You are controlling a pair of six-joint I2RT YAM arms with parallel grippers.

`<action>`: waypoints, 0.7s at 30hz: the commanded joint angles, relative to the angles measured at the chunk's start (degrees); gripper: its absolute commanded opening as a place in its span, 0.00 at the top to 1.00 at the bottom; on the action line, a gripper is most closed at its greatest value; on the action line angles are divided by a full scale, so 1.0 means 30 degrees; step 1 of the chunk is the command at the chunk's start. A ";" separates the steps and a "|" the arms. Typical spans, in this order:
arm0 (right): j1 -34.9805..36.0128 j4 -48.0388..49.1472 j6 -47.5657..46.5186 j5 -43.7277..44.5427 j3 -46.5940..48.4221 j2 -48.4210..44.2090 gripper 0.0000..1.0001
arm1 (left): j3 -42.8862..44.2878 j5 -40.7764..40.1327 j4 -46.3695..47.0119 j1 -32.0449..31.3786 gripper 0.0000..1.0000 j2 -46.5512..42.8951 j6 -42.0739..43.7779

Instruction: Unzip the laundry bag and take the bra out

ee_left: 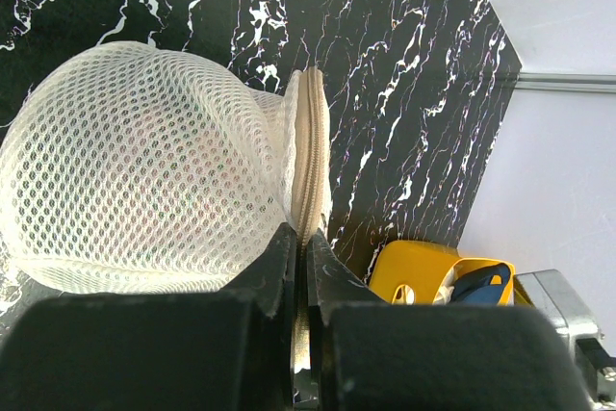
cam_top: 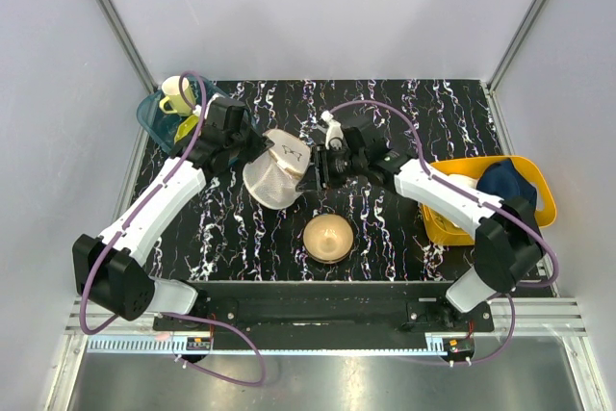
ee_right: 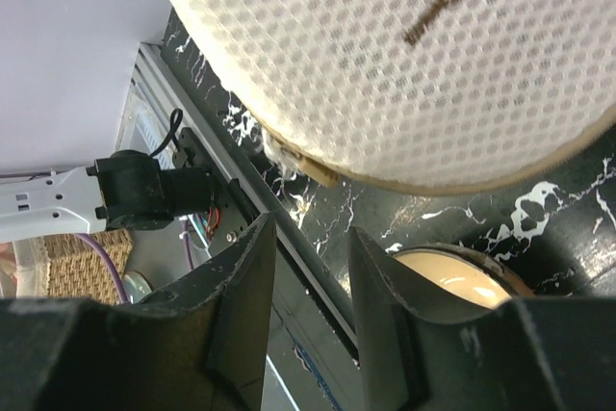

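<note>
Keep the laundry bag [cam_top: 276,170] held up in the air over the middle of the black table [cam_top: 404,113], just behind the bronze bowl [cam_top: 327,236], with the left gripper [ee_left: 302,238] pinched tight on the zip rim [ee_left: 310,161]. Bring the right gripper [ee_right: 310,238], fingers apart and holding nothing, up to the little tan tab [ee_right: 294,161] at the lid's edge, pinch it, then pull slowly along the zip. Leave the bra for after, likely tucked inside and not plain to see.
</note>
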 commanded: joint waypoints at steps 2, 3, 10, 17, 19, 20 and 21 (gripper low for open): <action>0.0453 0.0577 -0.0283 0.0848 0.1610 0.0491 0.57 | 0.0548 -0.0017 0.1169 -0.0002 1.00 -0.0342 -0.0328; 0.0453 0.0577 -0.0283 0.0965 0.1670 0.0666 0.56 | 0.0518 -0.0016 0.1169 -0.0002 1.00 -0.0372 -0.0328; 0.0453 0.0548 -0.0224 0.1787 0.2197 0.1223 0.53 | 0.0167 0.0188 0.1462 -0.0002 1.00 -0.0548 -0.0211; 0.0482 0.0518 -0.0107 0.1435 0.2754 0.1663 0.53 | -0.0097 0.0394 0.1755 -0.0002 1.00 -0.0665 -0.0211; 0.0482 0.0548 -0.0107 0.1494 0.2754 0.1606 0.53 | -0.0127 0.0423 0.1785 -0.0002 1.00 -0.0694 -0.0211; 0.0482 0.0606 -0.0078 0.1494 0.2754 0.1576 0.54 | -0.0127 0.0423 0.1814 -0.0002 1.00 -0.0694 -0.0211; 0.0482 0.0664 -0.0078 0.1407 0.2754 0.1518 0.54 | -0.0127 0.0423 0.1814 -0.0002 1.00 -0.0723 -0.0182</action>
